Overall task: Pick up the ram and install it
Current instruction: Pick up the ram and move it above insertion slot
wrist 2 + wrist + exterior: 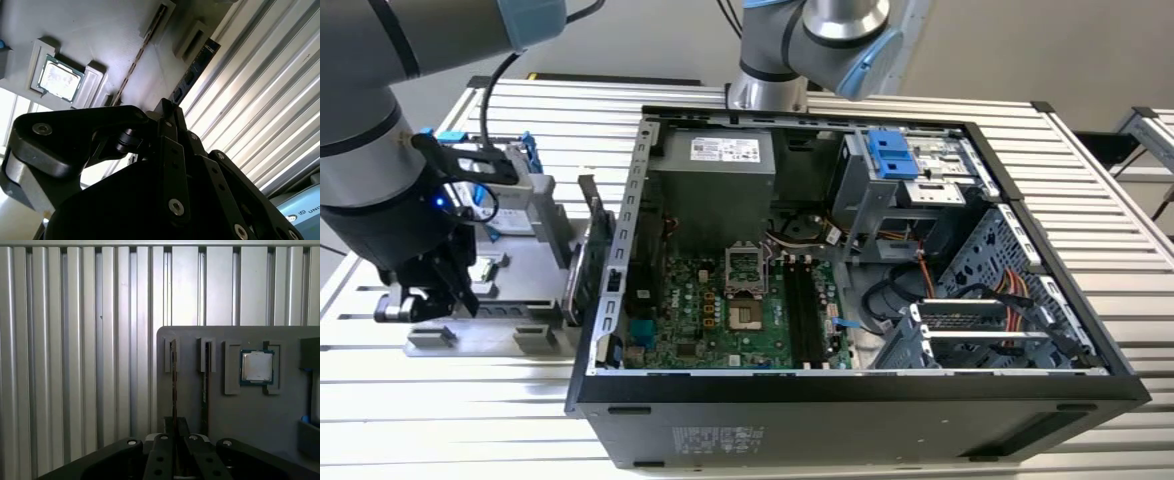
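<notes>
Slats of pale metal form the surface on which everything stands. At the exterior view's left, the dark robot arm reaches down so that its tool sits low over the near corner of a grey parts tray. Farther back on that tray rests a silver drive in a blue frame. Just beside the tray, on its right, lies an open black computer case. Inside it are a green motherboard, a bare processor socket, long dark memory slots and, toward the back, a grey power supply. A second arm's base stands behind the case.

In the first wrist view the ram is held on edge above the slot nearest the tray's border, with bare surface beyond it. The tool is drawn in to the board's thickness, with one finger against each face of the stick's near end and no gap visible. The stick's far end is up out of its holder block. A second memory stick stands in the neighbouring slot, apart from the tool, and a square silver processor chip lies in a pocket past it.

In the second wrist view the ram runs along the tray's edge and meets the tool at its tip.
</notes>
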Robot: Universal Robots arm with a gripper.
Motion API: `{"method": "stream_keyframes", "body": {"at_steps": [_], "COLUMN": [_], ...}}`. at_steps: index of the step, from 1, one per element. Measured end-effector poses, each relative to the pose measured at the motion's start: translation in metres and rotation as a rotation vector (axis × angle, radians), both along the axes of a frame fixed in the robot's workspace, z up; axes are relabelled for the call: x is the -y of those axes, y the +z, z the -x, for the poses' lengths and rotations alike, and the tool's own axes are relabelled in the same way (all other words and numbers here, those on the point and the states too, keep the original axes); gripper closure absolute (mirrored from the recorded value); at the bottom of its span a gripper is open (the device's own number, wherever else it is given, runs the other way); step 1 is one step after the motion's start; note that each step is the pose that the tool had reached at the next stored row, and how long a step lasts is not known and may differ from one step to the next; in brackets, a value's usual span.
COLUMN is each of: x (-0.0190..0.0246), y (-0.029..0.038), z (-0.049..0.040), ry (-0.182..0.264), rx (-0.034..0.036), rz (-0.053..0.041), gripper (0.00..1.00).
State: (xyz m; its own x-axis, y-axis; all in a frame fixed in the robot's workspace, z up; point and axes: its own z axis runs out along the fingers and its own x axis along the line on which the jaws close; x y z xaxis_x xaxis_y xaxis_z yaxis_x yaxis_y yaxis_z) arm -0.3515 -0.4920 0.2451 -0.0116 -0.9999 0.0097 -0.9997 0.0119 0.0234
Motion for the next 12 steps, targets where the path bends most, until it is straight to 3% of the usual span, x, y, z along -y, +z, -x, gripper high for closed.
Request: {"method": "stream_keyframes", "body": {"at_steps": [12], "x": [0.0], "y": [0.0081], "z": [0.0], "ry": [0.0], "rx": [0.0], "rz": [0.0001], "gripper": [1.0]}}
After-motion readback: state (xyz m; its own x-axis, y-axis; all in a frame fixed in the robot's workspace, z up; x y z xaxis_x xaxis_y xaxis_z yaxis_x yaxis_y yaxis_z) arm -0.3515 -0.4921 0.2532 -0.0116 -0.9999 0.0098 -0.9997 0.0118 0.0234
